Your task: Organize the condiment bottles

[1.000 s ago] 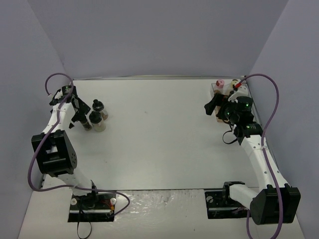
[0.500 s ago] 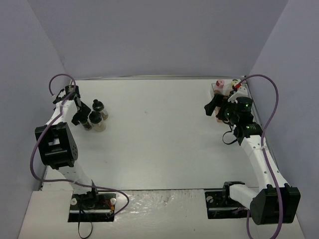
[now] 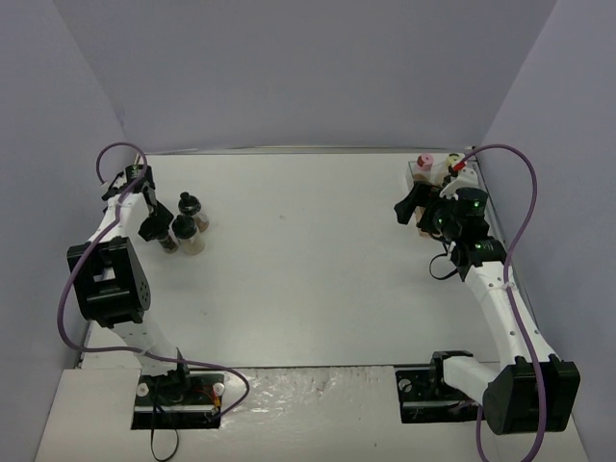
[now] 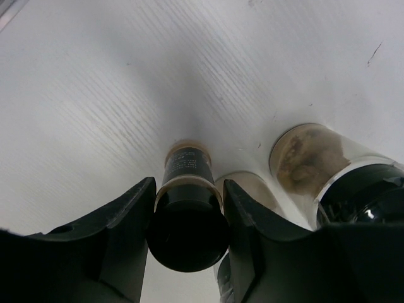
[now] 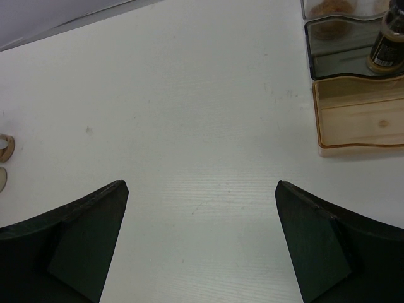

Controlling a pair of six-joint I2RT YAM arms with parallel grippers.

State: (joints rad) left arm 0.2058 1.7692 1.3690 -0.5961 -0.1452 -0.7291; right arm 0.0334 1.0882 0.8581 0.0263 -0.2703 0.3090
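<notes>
The left fingers (image 4: 120, 243) are clamped on a dark bottle (image 4: 187, 189) with a black cap. One finger presses each side of it just below the cap, low in the middle of the left wrist view. The bottle's base appears to rest on the white worktop (image 4: 95, 95). Just right of it, partly hidden behind a finger, stands a clear jar (image 4: 249, 186). Further right is a brown-filled jar (image 4: 306, 158) with a black cap. In the top view this cluster sits at the left of the frame.

The right fingers (image 5: 82, 237) are spread wide and hold nothing, over bare worktop. A row of clear, grey and amber trays lies at the upper right of the right wrist view, well apart from them. It holds a labelled dark bottle (image 5: 385, 45). In the top view a pink-capped bottle (image 3: 423, 160) stands at the row's far end.
</notes>
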